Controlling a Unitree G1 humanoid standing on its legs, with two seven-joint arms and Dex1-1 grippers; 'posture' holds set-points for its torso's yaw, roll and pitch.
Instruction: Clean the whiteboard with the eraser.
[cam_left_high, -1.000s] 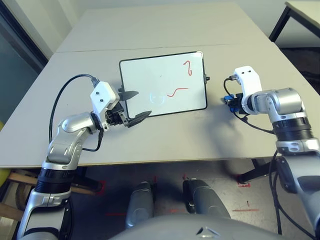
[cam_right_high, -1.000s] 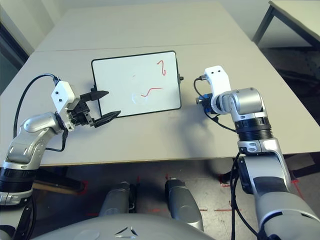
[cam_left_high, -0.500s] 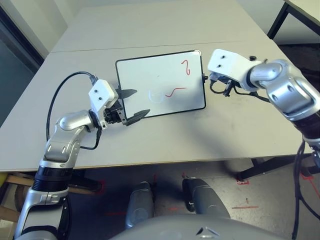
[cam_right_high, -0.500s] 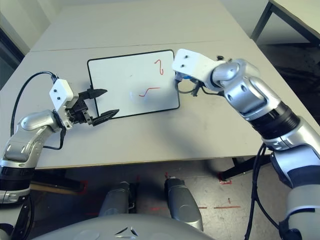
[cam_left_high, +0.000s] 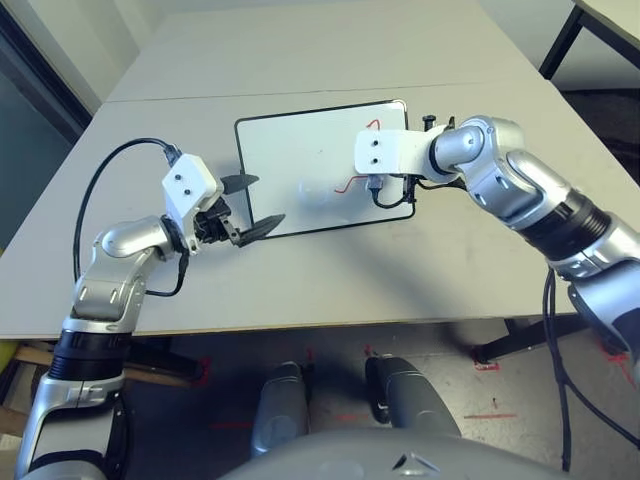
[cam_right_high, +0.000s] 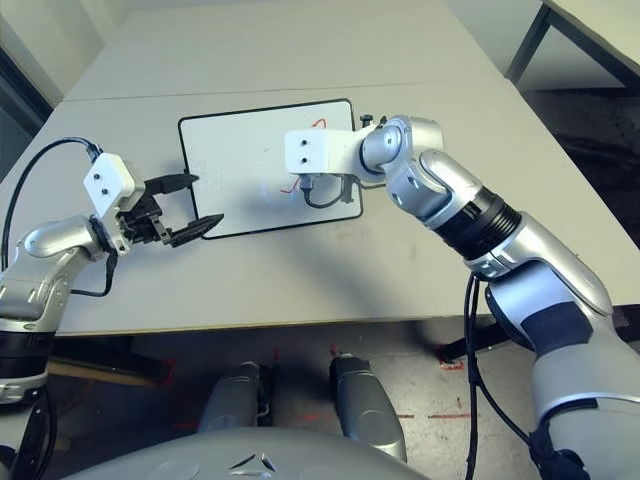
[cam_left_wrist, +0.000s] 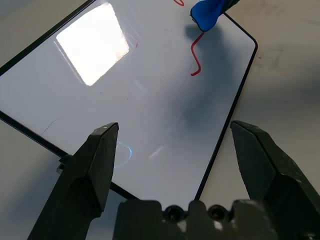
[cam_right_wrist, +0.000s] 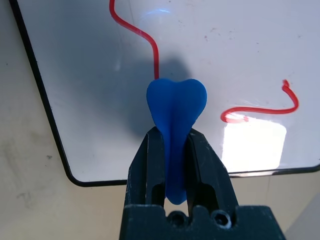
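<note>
- You are gripping the blue eraser (cam_right_wrist: 176, 100) in the right claw (cam_right_wrist: 173, 132), its two fingers clenching the narrow middle while a lobed end is pointing out past the tips.
- You are carrying that eraser over the right-hand part of the whiteboard (cam_left_high: 290, 150), which is lying flat on the surface (cam_left_high: 300, 290). Judging by the shadow, it is hovering just above the board rather than pressing on it.
- You are leaving the left claw (cam_left_wrist: 175, 124) spread wide and empty, near the board's left edge.
- So the fetching part of the job is standing done: you are having the right tool in hand and above the right place.
- The wiping is looking like the part left to do. A wavy red line (cam_right_wrist: 150, 37) is running up to the eraser's end in the right wrist view, and a hooked red squiggle (cam_right_wrist: 265, 109) is showing nearby, both strongly coloured.
- A pale bluish arc (cam_left_wrist: 131, 152) is also showing; you are not getting enough to tell ink from glare.
- Much of the rest is looking white, with small specks and faint streaks.
- Next, you are probably needing to lower the eraser until it is meeting the board, then to be sweeping over both red marks, watching that the board isn't sliding.
</note>
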